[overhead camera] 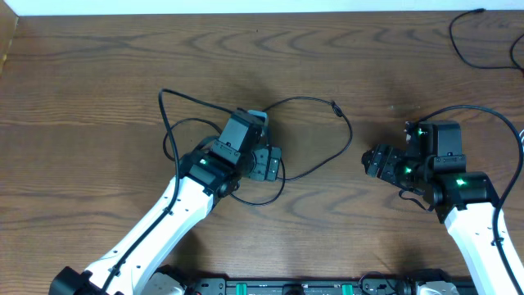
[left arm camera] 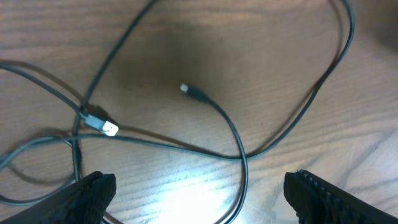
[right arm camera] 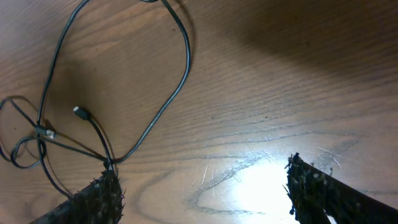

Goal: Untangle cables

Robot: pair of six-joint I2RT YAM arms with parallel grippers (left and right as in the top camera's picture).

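Observation:
Thin black cables (overhead camera: 350,131) lie in a loose tangle on the wooden table, one plug end (overhead camera: 335,106) pointing right. My left gripper (overhead camera: 272,164) hangs open just above the tangle. In the left wrist view the cables (left arm camera: 292,121) cross below two plug ends, one white-tipped (left arm camera: 111,129) and one small (left arm camera: 186,89). One strand runs between the spread fingers of the left gripper (left arm camera: 199,205) without being held. My right gripper (overhead camera: 372,160) is open over bare wood, to the right of the cables (right arm camera: 187,62). Nothing lies between the fingers of the right gripper (right arm camera: 205,199).
Another thin black cord (overhead camera: 452,33) curls at the far right corner of the table. A thick black lead (overhead camera: 475,109) loops over the right arm. The table's far edge (overhead camera: 246,11) runs along the top, and its left edge (overhead camera: 6,49) shows at upper left.

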